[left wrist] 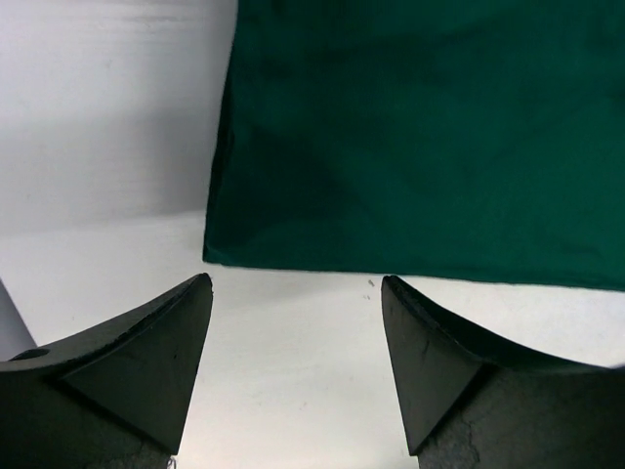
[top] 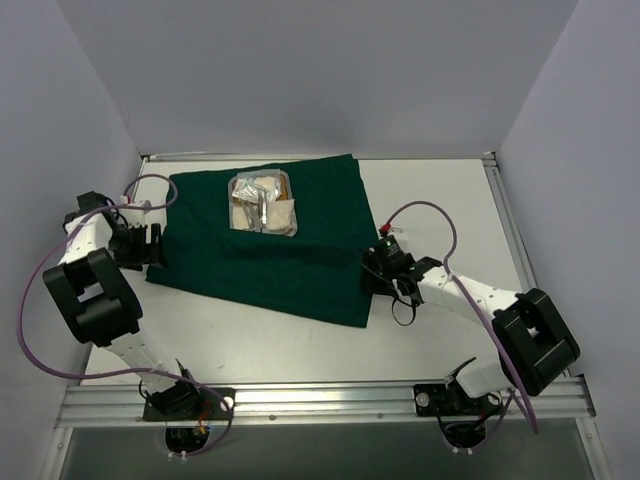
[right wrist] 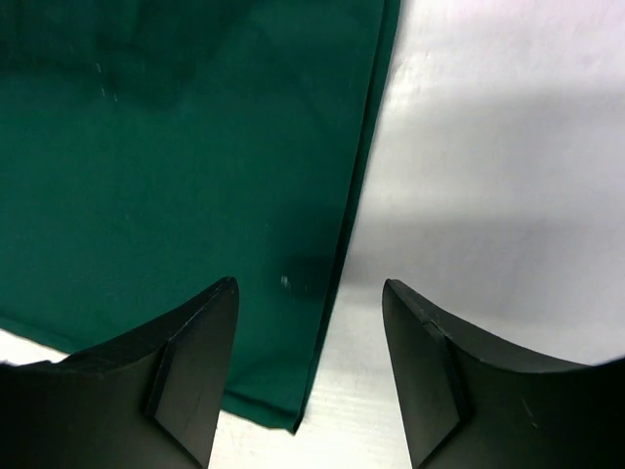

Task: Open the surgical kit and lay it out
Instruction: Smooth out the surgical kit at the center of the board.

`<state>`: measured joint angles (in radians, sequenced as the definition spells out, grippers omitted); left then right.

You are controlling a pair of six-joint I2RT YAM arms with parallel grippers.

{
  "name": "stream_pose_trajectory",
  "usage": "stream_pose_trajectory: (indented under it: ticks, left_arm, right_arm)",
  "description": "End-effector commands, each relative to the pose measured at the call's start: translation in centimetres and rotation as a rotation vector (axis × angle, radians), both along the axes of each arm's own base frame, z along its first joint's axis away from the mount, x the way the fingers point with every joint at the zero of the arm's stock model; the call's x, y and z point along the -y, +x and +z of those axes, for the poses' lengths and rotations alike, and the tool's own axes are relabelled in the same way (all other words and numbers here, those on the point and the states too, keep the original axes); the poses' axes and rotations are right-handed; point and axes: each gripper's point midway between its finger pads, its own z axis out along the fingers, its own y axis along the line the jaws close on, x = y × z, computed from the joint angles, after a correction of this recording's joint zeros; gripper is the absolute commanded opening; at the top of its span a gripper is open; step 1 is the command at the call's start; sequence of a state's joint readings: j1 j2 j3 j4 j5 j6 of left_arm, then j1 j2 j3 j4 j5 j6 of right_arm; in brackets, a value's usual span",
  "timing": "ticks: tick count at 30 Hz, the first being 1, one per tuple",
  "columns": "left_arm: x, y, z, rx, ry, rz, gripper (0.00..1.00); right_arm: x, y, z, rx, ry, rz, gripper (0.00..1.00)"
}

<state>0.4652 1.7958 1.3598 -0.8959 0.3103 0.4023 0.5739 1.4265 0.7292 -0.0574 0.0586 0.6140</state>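
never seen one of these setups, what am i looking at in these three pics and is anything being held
These are two robot arms bolted at the near edge of a white table. The overhead picture looks down from above and behind them. The other two come from cameras on each wrist, so the dark wedges at the bottom are that arm's own fingers.

On the table lies a dark green cloth, spread flat. On its far part sits a clear plastic tray holding instruments and pale packets, too small to tell apart.

The left gripper hovers at the cloth's left edge, over bare table. The right gripper is at the cloth's right edge, near a corner, which runs between its fingers. Both are open and nothing is held.
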Motion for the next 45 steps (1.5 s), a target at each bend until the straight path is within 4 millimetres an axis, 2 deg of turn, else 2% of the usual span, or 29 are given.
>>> stream_pose_trajectory:
  ticks: [1, 6, 9, 12, 13, 14, 16, 17, 19, 20, 24, 26, 28, 33, 40, 43, 45]
  left_arm:
    - [-1.3, 2.1, -1.2, 0.055, 0.017, -0.013, 0.79]
    - [-1.2, 2.4, -3.4, 0.029, -0.020, -0.002, 0.77]
    - [-0.6, 1.4, -4.8, -0.027, -0.057, 0.001, 0.72]
    - [0.1, 0.7, -5.2, -0.035, -0.083, -0.020, 0.63]
    - [0.6, 0.0, -5.5, -0.047, -0.095, -0.028, 0.57]
    - [1.0, -0.2, -5.6, -0.042, -0.114, -0.041, 0.52]
    - [1.7, -1.0, -5.4, -0.055, -0.139, -0.056, 0.41]
    - [2.0, -1.4, -5.4, -0.059, -0.152, -0.075, 0.28]
    - [2.5, -2.3, -5.0, -0.070, -0.192, -0.081, 0.15]
    - [2.6, -2.9, -4.9, -0.076, -0.202, -0.097, 0.03]
    - [2.1, -6.2, -2.8, -0.107, -0.240, -0.103, 0.02]
    - [1.7, -7.9, -1.7, -0.103, -0.236, -0.121, 0.02]
    - [2.3, -10.2, -0.9, -0.145, -0.249, -0.147, 0.02]
    - [4.3, -16.0, 0.5, -0.243, -0.238, -0.276, 0.02]
    - [3.9, -23.0, 1.2, -0.456, -0.159, -0.437, 0.02]
    - [3.1, -23.4, 2.0, -0.469, -0.134, -0.434, 0.02]
    - [2.7, -23.3, 2.1, -0.476, -0.119, -0.438, 0.10]
  right_arm:
    - [-0.3, -1.7, -0.3, -0.007, 0.056, -0.050, 0.57]
    - [-1.2, -2.8, -2.0, -0.030, 0.080, -0.037, 0.56]
    - [-1.7, -3.2, -3.0, -0.046, 0.080, -0.032, 0.56]
    - [-1.8, -3.4, -3.7, -0.054, 0.092, -0.037, 0.51]
    - [-2.0, -3.4, -3.7, -0.048, 0.100, -0.038, 0.48]
    - [-2.0, -3.4, -3.7, -0.046, 0.107, -0.042, 0.35]
    - [-2.1, -3.6, -3.7, -0.045, 0.121, -0.042, 0.22]
    - [-2.2, -3.7, -3.6, -0.046, 0.131, -0.042, 0.10]
    - [-1.9, -4.0, -3.2, -0.047, 0.130, -0.044, 0.00]
    - [-1.5, -4.1, -3.0, -0.045, 0.120, -0.054, 0.00]
    - [0.7, -5.8, -0.7, -0.050, 0.075, -0.081, 0.00]
    - [1.0, -6.1, 0.4, -0.047, 0.073, -0.086, 0.00]
    - [1.5, -7.0, 1.1, -0.068, 0.065, -0.084, 0.00]
    - [2.7, -9.3, 1.2, -0.156, 0.018, -0.069, 0.00]
    - [3.2, -10.9, 1.0, -0.210, 0.004, -0.048, 0.00]
    - [3.0, -11.6, 0.6, -0.237, 0.021, -0.026, 0.00]
    - [3.0, -11.5, 0.3, -0.227, 0.023, -0.024, 0.00]
